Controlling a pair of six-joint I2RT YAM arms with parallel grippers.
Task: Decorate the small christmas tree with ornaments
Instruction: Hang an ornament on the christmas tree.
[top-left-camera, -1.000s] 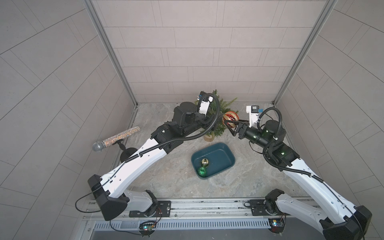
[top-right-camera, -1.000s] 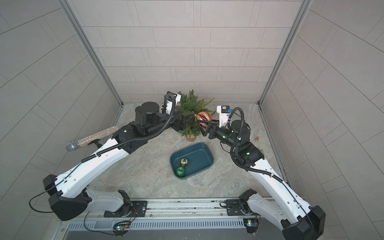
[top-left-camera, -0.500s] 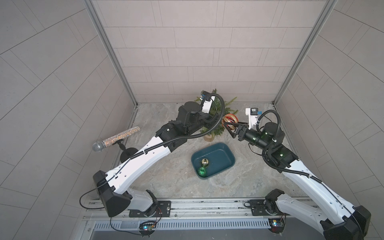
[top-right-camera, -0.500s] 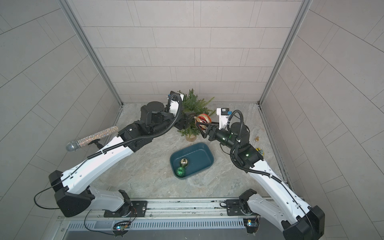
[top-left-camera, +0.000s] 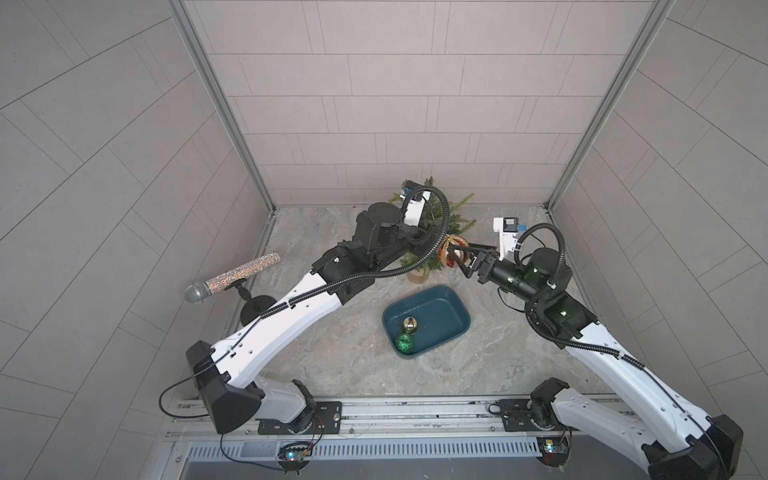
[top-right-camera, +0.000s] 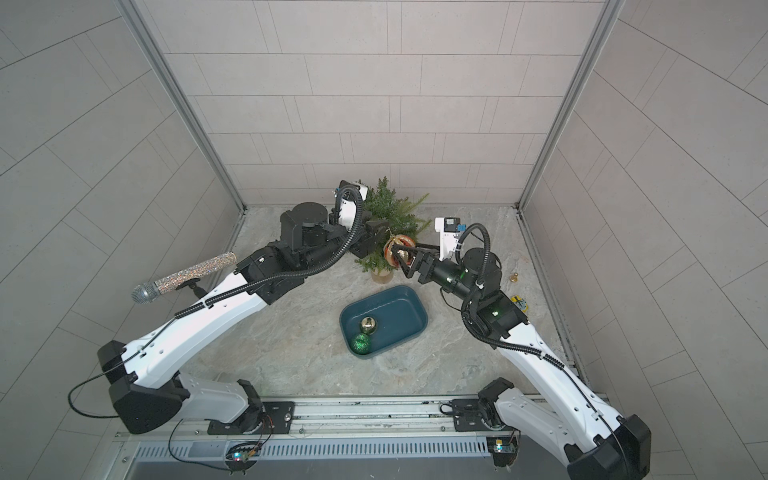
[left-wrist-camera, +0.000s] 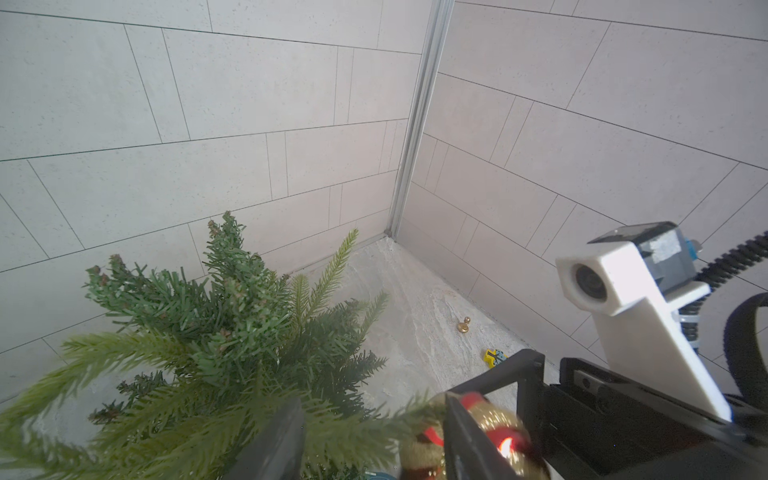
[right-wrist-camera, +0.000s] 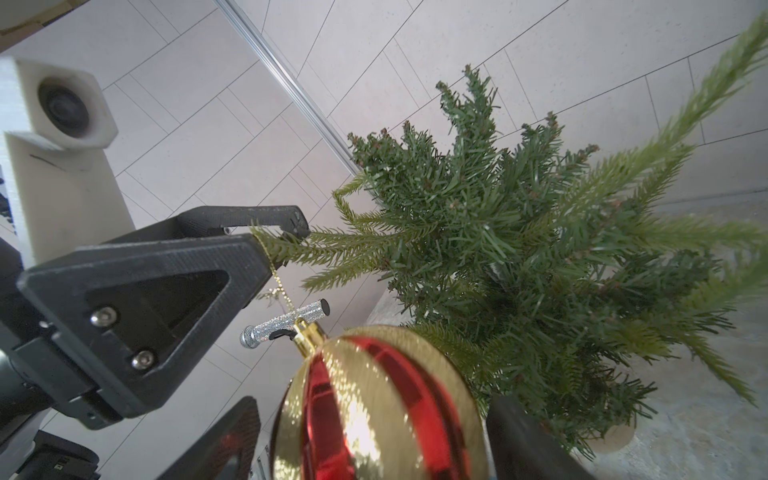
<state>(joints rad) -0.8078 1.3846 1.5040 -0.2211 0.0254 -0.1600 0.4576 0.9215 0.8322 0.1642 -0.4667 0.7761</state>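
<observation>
1. Only the right wrist view shows the striped ball's (right-wrist-camera: 374, 407) gold cord (right-wrist-camera: 279, 282). It runs up to a light branch tip of the tree (right-wrist-camera: 498, 216), and both pass between the left fingers (right-wrist-camera: 158, 262); whether these pinch cannot be told.
2. Only the top views show the tray (top-left-camera: 446, 309) holding the gold ball (top-left-camera: 409, 325) and green ball (top-left-camera: 403, 343), near the tree's stump.
3. The right fingers (right-wrist-camera: 528, 440) stand spread, the striped ball between them, just beside the tree.
</observation>
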